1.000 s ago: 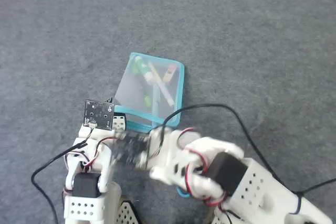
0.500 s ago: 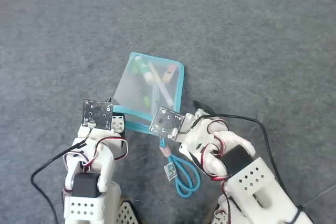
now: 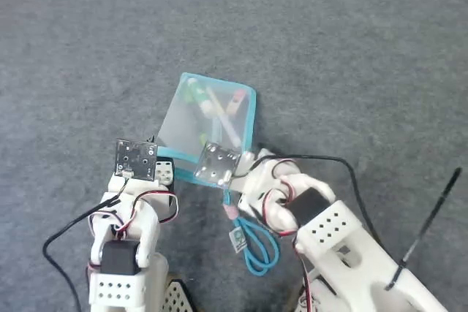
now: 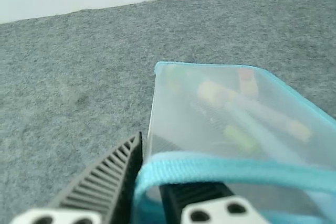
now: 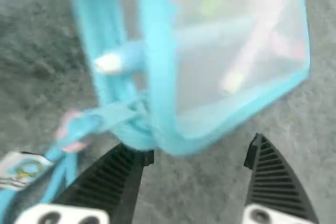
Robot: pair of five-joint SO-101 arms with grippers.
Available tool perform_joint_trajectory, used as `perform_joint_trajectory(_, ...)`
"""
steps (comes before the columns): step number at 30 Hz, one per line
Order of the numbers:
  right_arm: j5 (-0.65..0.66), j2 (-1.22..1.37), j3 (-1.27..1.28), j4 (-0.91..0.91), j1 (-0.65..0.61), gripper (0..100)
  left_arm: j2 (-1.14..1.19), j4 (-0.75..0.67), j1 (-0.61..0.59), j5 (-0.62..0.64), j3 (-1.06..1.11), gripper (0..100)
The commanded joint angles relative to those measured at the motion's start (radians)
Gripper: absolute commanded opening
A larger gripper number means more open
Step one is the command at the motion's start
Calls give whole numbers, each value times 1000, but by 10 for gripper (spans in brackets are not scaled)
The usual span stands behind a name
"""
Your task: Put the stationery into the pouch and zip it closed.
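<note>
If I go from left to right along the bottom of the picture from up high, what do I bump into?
left arm → blue cord loop → right arm → thin black cable

- Table covering [image 3: 365,71]: grey cloth, felt-like, with a rough nap, matt.
- Pouch [image 3: 179,126]: frosted translucent plastic panel, smooth with a soft sheen. The border is turquoise woven cloth tape.
- Stationery [image 3: 223,118] inside: looks like smooth plastic, but the panel veils it too much to say more.
- Cord [image 3: 257,250] at the pouch's corner: turquoise, smooth, slightly shiny.
- Tag [image 3: 238,238] on the cord: small, paper or card by the look.
- Left gripper [image 4: 157,182] and right gripper [image 5: 199,150]: fingers of black matt plastic, ridged on the inner faces, set on white plastic bases.
- Arm shells [image 3: 121,286]: white plastic, matt.
- Cable [image 3: 322,155]: black, with a smooth sheath.
</note>
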Motion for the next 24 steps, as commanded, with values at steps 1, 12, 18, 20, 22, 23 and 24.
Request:
perform_joint_trajectory(1,-44,-38,-54,-2,-48,285,12,-5,-9,-11,-53,11)
perform_joint_trajectory(12,-54,-38,-89,-7,-36,285,12,-5,-9,-11,-53,11)
perform_joint_trajectory(18,-58,-16,-103,-59,-102,282,12,-2,-9,-11,-53,11)
perform_joint_trajectory(20,-58,41,-133,-62,-102,281,12,0,-9,-11,-53,11)
perform_joint_trajectory(22,-60,120,-175,-77,-102,281,12,0,-9,-11,-53,11)
perform_joint_trajectory(23,-60,166,-198,-93,-102,280,12,0,-9,-11,-53,11)
perform_joint_trajectory(24,-60,214,-219,-105,-102,273,12,0,-9,-11,-53,11)
